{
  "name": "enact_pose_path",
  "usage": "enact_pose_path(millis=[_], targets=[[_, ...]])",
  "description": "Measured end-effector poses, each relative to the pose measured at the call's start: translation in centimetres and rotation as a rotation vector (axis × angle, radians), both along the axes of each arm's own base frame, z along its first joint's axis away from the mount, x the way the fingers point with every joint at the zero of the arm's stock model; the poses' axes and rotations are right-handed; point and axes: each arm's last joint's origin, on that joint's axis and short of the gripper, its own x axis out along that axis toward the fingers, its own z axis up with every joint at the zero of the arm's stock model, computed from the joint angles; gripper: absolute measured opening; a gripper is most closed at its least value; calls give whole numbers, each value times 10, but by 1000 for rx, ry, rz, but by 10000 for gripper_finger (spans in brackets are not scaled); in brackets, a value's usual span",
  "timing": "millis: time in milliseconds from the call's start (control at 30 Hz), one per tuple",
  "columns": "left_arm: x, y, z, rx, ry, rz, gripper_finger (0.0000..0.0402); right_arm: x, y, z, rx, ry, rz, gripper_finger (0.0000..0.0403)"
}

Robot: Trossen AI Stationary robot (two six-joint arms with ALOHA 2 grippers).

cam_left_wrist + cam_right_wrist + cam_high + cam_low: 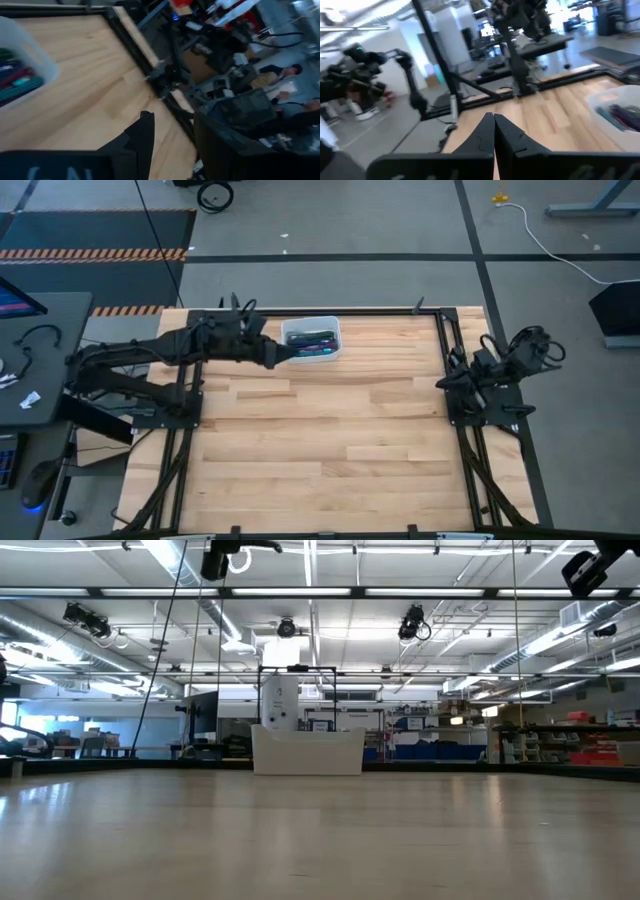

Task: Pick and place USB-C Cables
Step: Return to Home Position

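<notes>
The USB-C cables lie together inside the white bin near the table's far edge, with magenta, teal and green coils showing. The left wrist view shows them as a bundle behind the bin's wall. In the right wrist view they appear as purple and teal coils. My left gripper hangs just off the bin's left side, open and holding nothing. My right gripper waits at the table's right side, shut and empty.
The bin stands alone on the wooden table top in the low view. Black frame rails run along the table's left, right and far edges. Bare wood fills the middle and near part. People sit at desks beyond the table.
</notes>
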Motion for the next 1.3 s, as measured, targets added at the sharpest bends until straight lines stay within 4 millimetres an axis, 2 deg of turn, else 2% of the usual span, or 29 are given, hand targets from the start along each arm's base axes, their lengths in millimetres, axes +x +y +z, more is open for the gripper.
enact_pose_path(millis=[200,467,567,800,1033,1300], targets=[[3,-24,3,-8,-40,24,142,8,8,-15,-14,0,35,1],[2,-53,8,2,-86,69,142,32,22,-56,0,-57,-14,0],[1,-59,9,0,-103,97,142,39,22,-68,4,-69,-41,0],[1,-63,9,-15,-111,114,142,48,12,-80,-54,-53,-74,0],[1,-64,10,-26,-115,113,142,59,-2,-103,-37,-82,-51,0],[3,-64,6,8,-86,105,142,60,-12,-106,-75,-49,-121,0]])
